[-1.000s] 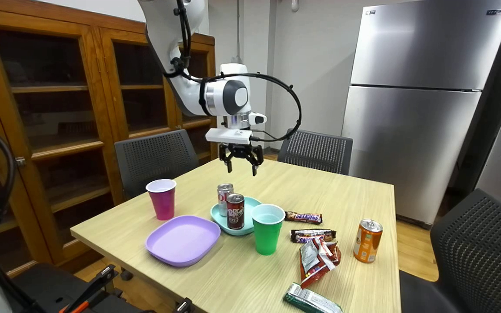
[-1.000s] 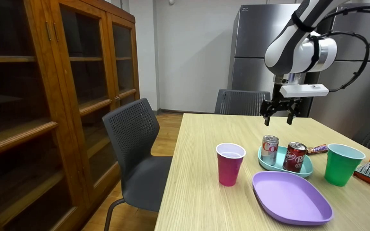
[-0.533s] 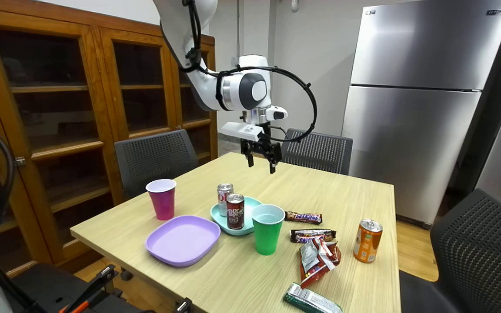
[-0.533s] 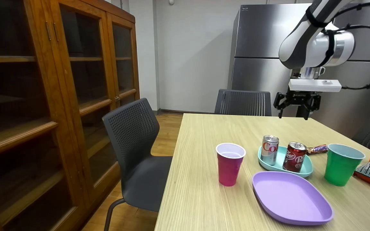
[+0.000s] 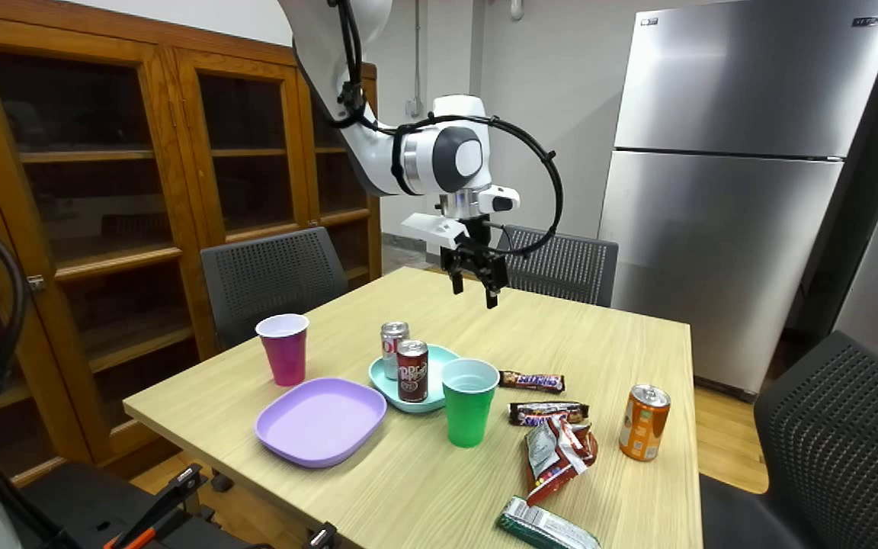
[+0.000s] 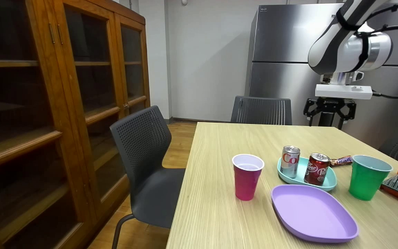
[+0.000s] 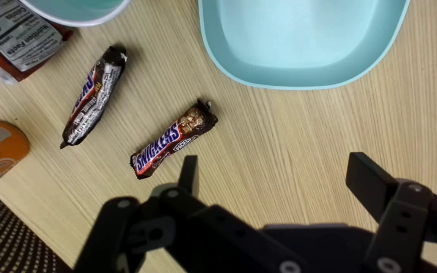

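Black pincer (image 7: pixel 274 172) spread wide, empty; off-centre descent could clip nearest brown oblong plastic-wrapped bar (image 7: pixel 175 139); bump could tip orange metal can (image 5: pixel 645 423) off edge of wooden surface (image 5: pixel 584 328).

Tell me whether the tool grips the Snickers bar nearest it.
No, in the wrist view that Snickers bar lies on the table, apart from the open tool.

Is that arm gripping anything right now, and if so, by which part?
Nothing is held: the tool hangs open above the table, not touching the nearest Snickers bar.
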Robot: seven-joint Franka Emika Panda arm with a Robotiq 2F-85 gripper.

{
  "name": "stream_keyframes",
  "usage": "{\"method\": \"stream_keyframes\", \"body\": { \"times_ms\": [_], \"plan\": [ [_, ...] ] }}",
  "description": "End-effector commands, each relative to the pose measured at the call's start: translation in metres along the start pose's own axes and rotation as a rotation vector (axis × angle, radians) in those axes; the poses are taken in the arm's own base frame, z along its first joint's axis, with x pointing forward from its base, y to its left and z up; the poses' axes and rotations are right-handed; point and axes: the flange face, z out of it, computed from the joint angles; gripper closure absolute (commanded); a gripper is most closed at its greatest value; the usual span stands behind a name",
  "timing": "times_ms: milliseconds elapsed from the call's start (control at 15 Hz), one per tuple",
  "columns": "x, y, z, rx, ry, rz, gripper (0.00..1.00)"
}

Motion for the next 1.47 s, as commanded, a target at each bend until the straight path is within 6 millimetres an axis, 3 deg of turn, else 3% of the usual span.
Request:
{"method": "stream_keyframes", "body": {
  "times_ms": [0, 533, 1400],
  "plan": [
    [0.000, 0.000, 0.000, 0.000, -0.001, 0.001, 0.00],
    [0.005, 0.003, 0.003, -0.007, 0.017, 0.031, 0.00],
    [0.048, 0.057, 0.071, -0.084, -0.114, 0.382, 0.00]
  ]
}}
